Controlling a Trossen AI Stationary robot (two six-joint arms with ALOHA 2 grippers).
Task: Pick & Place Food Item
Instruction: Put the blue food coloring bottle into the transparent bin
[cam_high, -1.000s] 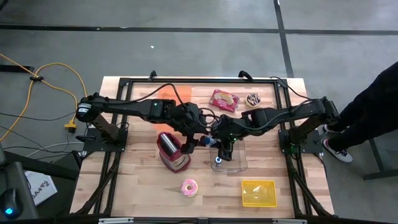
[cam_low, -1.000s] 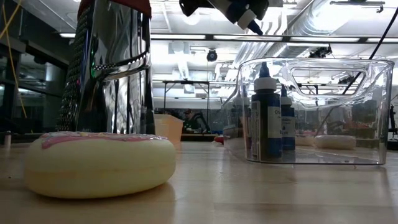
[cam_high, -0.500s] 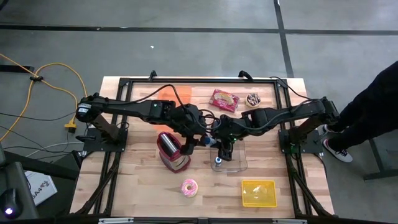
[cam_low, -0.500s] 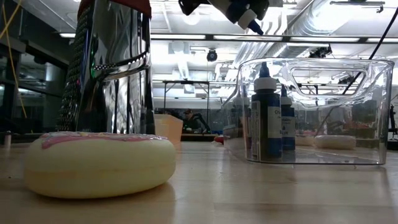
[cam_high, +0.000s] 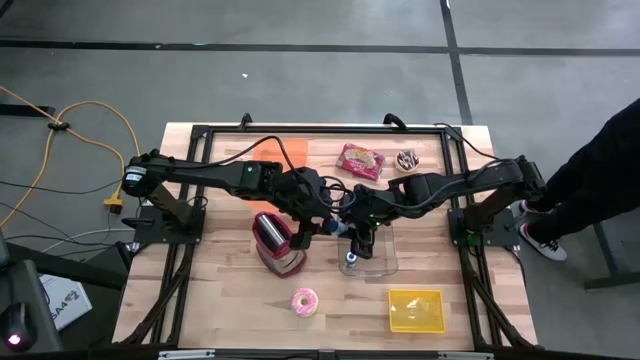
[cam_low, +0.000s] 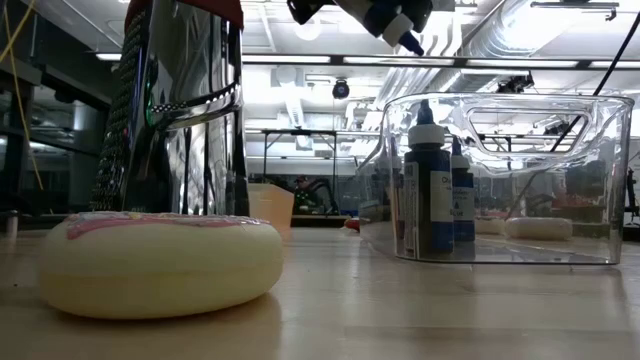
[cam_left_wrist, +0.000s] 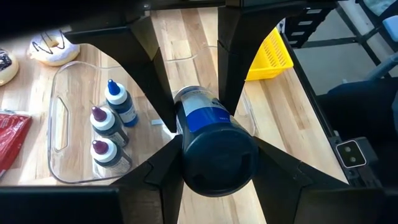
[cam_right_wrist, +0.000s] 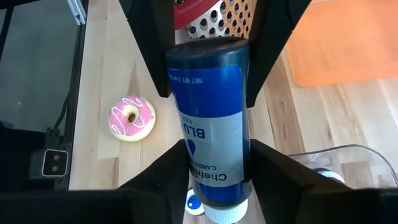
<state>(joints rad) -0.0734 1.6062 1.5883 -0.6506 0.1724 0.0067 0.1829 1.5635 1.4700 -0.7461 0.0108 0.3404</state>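
Hold: both my grippers, left (cam_left_wrist: 205, 140) and right (cam_right_wrist: 208, 155), have fingers clamped on the blue bottle (cam_right_wrist: 211, 118).
Advice: one releases only once the other's grip is firm, above the clear bin (cam_high: 385, 262).

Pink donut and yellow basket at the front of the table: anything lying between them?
Nothing. In the high view the stretch between the pink donut and the yellow basket is bare wooden tabletop.

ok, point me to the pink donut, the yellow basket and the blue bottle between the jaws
pink donut (cam_high: 304, 301): high view, on its icing.
yellow basket (cam_high: 416, 323): high view, on its near rim.
blue bottle (cam_right_wrist: 208, 134): right wrist view, on its label.
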